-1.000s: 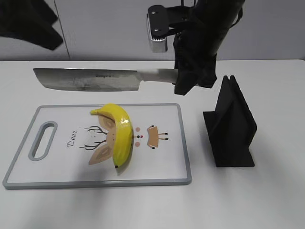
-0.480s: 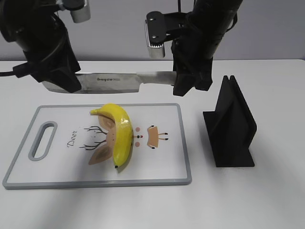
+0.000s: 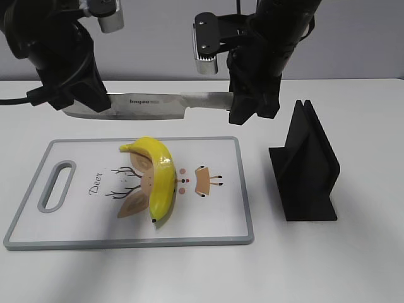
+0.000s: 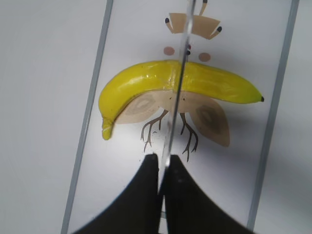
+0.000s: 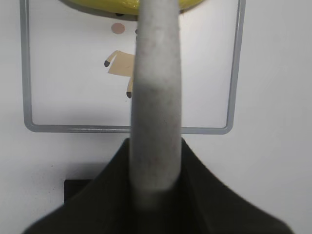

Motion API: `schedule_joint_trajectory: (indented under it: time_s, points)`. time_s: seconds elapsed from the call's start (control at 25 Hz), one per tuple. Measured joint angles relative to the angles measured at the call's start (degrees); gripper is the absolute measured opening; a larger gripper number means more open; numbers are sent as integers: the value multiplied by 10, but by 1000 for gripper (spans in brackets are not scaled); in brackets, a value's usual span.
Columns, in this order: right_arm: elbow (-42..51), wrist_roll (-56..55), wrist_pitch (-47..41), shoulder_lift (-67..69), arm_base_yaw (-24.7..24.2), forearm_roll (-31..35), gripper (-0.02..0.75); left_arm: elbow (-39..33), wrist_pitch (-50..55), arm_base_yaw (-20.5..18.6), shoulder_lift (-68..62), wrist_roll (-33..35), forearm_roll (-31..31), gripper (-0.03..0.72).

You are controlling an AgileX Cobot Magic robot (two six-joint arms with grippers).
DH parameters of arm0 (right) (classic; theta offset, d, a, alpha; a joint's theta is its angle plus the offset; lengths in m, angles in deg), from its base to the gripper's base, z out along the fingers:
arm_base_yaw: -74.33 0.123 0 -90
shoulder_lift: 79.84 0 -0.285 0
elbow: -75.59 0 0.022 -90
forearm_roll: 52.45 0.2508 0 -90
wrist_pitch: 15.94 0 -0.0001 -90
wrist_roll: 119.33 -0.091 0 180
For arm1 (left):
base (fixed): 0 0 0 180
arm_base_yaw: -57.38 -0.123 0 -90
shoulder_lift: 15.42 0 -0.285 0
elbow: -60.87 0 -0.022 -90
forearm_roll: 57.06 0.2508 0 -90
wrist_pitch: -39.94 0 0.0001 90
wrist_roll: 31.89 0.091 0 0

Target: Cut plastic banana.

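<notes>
Item: yellow plastic banana (image 3: 158, 178), centre of my white grey-rimmed cutting board (image 3: 221, 237), long axis crossing the steel cleaver (image 3: 151, 106) above it. Right gripper (image 3: 251, 104) clamps the handle; left gripper (image 3: 79, 101) apparently pinches the blade tip.

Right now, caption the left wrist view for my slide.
Black fingers pinch the steel knife blade above the yellow plastic banana on the white cutting board.

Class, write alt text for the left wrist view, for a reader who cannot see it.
Seen from above, a thin knife blade, pinched at its near end between the left gripper's dark fingers, runs across the middle of a yellow plastic banana. The banana lies on a white cutting board with a grey rim and a deer drawing.
</notes>
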Motion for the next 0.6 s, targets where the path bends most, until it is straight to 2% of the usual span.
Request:
schedule_joint_trajectory:
  time_s: [0.28, 0.4, 0.6]
  points:
    - [0, -61, -2, 0, 0, -4, 163, -3, -9, 0, -6, -9, 1, 10]
    - [0, -102, -9, 5, 0, -19, 172, -37, -53, 1, -7, -12, -4, 16]
    - [1, -108, -11, 39, 4, -24, 181, -101, -112, 3, -14, -13, -12, 16]
